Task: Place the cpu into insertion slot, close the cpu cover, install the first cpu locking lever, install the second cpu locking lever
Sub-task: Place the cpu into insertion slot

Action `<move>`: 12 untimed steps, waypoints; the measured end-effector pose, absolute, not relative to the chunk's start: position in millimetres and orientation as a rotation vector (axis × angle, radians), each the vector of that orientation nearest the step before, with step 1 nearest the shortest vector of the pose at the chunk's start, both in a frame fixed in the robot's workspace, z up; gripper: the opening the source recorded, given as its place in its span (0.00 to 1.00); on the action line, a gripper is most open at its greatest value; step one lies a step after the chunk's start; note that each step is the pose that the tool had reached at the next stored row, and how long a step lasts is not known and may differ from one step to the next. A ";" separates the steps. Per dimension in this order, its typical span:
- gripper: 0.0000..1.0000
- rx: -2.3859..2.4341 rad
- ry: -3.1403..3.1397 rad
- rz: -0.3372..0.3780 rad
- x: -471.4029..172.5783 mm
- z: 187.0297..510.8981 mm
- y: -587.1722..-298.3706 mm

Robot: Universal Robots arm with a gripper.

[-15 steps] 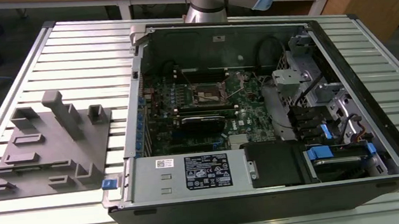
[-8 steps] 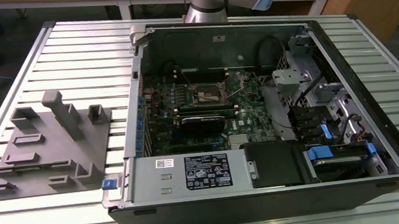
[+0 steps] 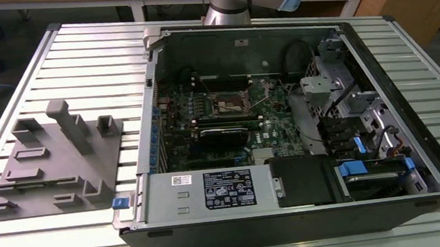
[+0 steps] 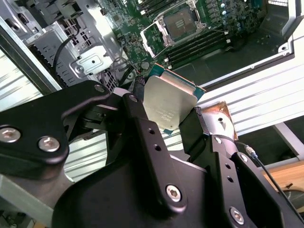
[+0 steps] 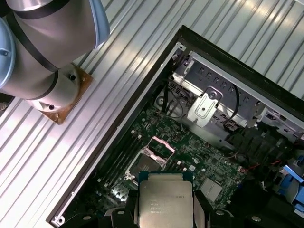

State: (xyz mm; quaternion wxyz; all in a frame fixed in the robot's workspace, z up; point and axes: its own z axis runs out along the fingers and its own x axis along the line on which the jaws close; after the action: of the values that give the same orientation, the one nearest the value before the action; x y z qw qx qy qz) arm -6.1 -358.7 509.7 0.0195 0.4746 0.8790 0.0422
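While the gripper (image 4: pixel 168 119) is clamping the cpu (image 4: pixel 166 102) flat between its jaws, the insertion slot (image 3: pixel 230 103) is lying uncovered near the exterior view's centre, inside the computer case (image 3: pixel 291 231), with the cpu cover (image 5: pixel 162 146) standing raised beside it.

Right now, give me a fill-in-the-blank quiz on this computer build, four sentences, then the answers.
1. The gripper is shut on the ____.
2. The insertion slot on the green motherboard is ____, with no chip in it.
3. The cpu cover stands ____, not closed over the slot.
4. The grey fixture block lies to the exterior view's ____ of the computer case.
Missing words: cpu; empty; open; left.
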 end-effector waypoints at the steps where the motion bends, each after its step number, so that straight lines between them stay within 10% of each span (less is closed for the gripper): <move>1: 0.54 1.473 2.727 0.130 -6.1 508.5 -358.7; 12: 0.54 1.472 2.726 0.126 -6.4 502.3 -358.8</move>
State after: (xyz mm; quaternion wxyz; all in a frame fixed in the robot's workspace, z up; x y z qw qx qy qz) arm -6.4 -358.8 502.3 0.0205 0.4746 0.8790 0.0407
